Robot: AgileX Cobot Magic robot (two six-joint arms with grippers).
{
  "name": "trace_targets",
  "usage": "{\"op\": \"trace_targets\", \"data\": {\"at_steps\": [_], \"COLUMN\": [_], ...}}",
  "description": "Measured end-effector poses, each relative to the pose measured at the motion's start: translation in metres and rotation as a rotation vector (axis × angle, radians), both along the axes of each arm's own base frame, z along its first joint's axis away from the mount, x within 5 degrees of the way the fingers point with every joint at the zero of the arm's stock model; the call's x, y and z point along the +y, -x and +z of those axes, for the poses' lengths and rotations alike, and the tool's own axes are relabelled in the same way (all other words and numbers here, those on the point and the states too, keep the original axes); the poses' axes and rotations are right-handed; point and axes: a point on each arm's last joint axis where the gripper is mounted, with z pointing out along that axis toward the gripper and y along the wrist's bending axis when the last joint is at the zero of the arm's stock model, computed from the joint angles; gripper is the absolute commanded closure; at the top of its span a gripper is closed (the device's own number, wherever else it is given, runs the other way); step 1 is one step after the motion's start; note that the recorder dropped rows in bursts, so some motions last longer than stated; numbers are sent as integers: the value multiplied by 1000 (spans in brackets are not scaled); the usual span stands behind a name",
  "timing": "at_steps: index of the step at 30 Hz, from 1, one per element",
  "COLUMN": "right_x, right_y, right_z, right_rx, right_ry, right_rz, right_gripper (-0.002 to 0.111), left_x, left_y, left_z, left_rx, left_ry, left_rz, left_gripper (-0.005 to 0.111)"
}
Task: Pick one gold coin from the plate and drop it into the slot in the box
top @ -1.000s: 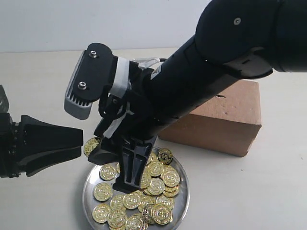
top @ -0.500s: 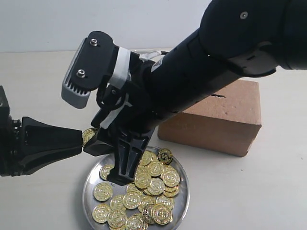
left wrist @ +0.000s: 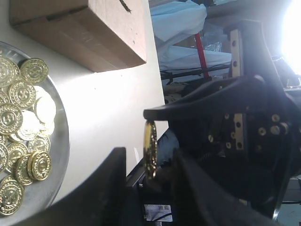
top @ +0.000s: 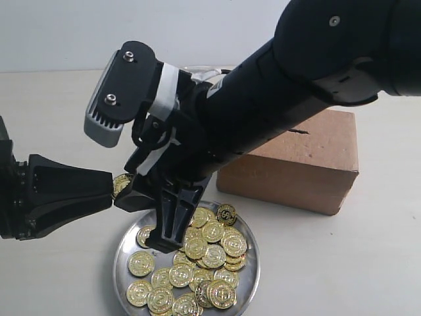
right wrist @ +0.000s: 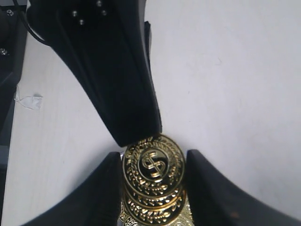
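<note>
One gold coin (top: 121,185) hangs above the left rim of the silver plate (top: 123,255), which holds several more coins (top: 214,253). My right gripper (top: 126,193) reaches across from the right and is shut on that coin (right wrist: 153,165); a second coin seems stacked behind it. My left gripper (top: 110,187) points at it from the left, partly shut. In the left wrist view the coin (left wrist: 150,146) stands edge-on between the left fingers (left wrist: 117,181) with a gap on each side. The reddish-brown box (top: 309,164) with its dark slot (top: 299,131) sits behind the plate to the right.
The right arm's bulk (top: 296,85) covers the middle of the scene and part of the box. In the right wrist view a left finger (right wrist: 117,84) overlaps the coin's upper edge above the pale table (right wrist: 235,70). The box (left wrist: 94,33) lies just beyond the plate (left wrist: 63,141).
My right gripper has barely moved, still holding the coin at the left gripper's tip. The left gripper closed slightly.
</note>
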Motion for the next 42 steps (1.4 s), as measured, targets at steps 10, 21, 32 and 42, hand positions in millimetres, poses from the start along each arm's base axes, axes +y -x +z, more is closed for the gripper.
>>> {"op": "trace_targets", "data": {"at_steps": [10,21,32,42], "right_x": [1,1,1,1], "right_y": [-1,-1,-1,-1], "right_z": [1,1,3,3], "right_rx": [3,7,0,-2], "right_ry": [-19,-24,-30,-32], "right_rz": [-18,-22,-28,-28], "right_gripper": [84,84,84,84], "left_x": [0,0,0,-1], "left_y": [0,-1,-7,-6], "left_z": [0,0,6,6], "left_rx": [0,2,-26,-22], "left_ry": [4,5,10,8], "left_rz": [5,7,11,7], "left_gripper": [75,96,96,96]}}
